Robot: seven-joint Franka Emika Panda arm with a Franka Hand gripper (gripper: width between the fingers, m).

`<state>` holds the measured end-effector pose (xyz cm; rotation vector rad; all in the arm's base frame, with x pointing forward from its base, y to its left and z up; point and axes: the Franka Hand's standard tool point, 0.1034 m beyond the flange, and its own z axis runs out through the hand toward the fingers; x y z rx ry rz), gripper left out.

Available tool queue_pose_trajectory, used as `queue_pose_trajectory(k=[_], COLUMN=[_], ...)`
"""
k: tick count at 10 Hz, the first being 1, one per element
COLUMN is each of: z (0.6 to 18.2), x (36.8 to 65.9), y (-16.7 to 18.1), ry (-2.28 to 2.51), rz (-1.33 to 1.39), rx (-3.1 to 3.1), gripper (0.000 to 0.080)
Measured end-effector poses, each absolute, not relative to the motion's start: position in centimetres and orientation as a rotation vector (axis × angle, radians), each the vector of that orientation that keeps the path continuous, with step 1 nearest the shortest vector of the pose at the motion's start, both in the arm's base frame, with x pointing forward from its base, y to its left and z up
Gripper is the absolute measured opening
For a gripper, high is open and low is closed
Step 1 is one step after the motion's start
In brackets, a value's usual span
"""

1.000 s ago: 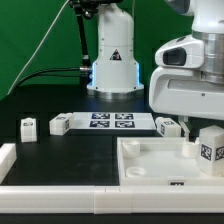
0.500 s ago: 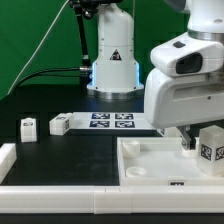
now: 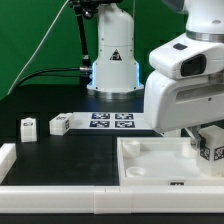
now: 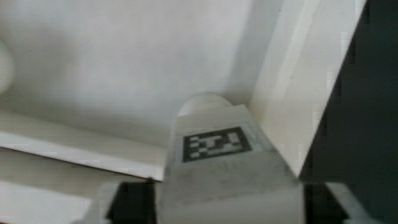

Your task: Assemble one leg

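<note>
leg (image 4: 215,150): blurred in the wrist view, and its lower part runs out of the picture; in the exterior view the right edge cuts it.
claw (image 4: 222,205): only two dark pads show, both cut by the edge; whether they touch the leg cannot be told.
marker board (image 3: 105,121): the end on the exterior view's right is hidden behind the arm (image 3: 185,95).
tabletop (image 3: 155,158): its right side is cut off by the edge.

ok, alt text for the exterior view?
The arm's white wrist fills the exterior view's right, its gripper low at a tagged leg on the white tabletop. Two more legs and the marker board lie on the black table behind.
</note>
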<state>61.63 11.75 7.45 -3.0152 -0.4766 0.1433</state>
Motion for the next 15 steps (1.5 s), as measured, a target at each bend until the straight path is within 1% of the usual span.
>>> queue_pose_trajectory(k=[2, 3, 5, 7, 9, 12, 13, 14, 15], z=[7.44, 7.41, 7.38, 7.36, 7.39, 7.42, 7.40, 7.40, 7.41], x=[61.63, 61.61, 61.53, 61.50, 61.56, 61.64, 61.62, 61.62, 61.63], y=[11.78, 11.86, 12.07, 12.18, 12.21, 12.28, 12.35, 12.37, 12.41], ry=[-0.365, -0.195, 0.350, 0.693, 1.136, 1.533, 1.604, 1.572, 1.512], rz=[0.147, 0.150, 0.164, 0.172, 0.179, 0.184, 0.185, 0.185, 0.183], rx=[-3.033, -3.055, -3.069, -3.025, -2.899, -2.719, -2.681, -2.698, -2.729], gripper=[0.0291, 0.0291, 0.0291, 0.0291, 0.0292, 0.0292, 0.0373, 0.0373, 0.0512])
